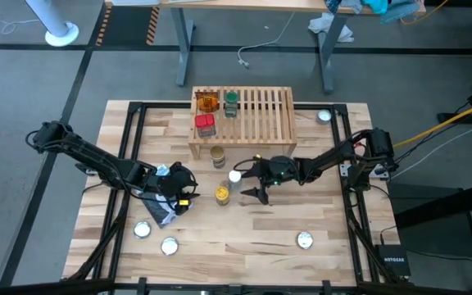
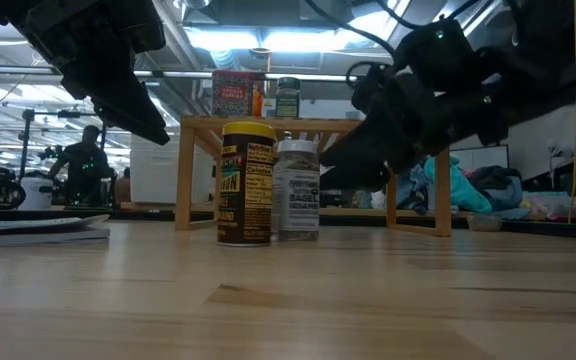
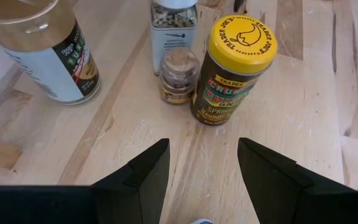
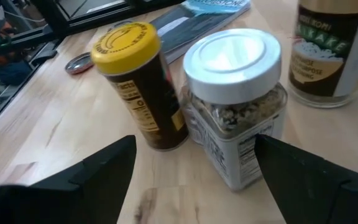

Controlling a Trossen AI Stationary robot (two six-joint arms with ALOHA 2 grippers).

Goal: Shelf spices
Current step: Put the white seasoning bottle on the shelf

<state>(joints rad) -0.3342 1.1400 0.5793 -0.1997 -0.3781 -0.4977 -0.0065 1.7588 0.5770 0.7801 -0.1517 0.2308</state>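
Observation:
The light-wood shelf (image 1: 252,121) stands at the table's far side. An orange jar (image 1: 208,102), a green-lidded jar (image 1: 231,102) and a red tin (image 1: 206,124) sit on its left part. In front of it a tan-lidded jar (image 1: 218,156), a white-lidded jar (image 1: 235,175) and a yellow-lidded jar (image 1: 222,193) stand upright on the table. A small brown-lidded jar (image 3: 179,73) stands among them. My left gripper (image 3: 202,174) is open, just left of the yellow-lidded jar (image 3: 234,68). My right gripper (image 4: 194,168) is open, just right of the white-lidded jar (image 4: 234,93), touching nothing.
A blue-and-white pouch (image 1: 161,210) lies under my left gripper. Flat silver discs lie near the table's near edge (image 1: 142,229), (image 1: 169,245), (image 1: 304,240), and one lies beside the shelf (image 1: 324,116). The shelf's right slats (image 1: 273,115) are bare.

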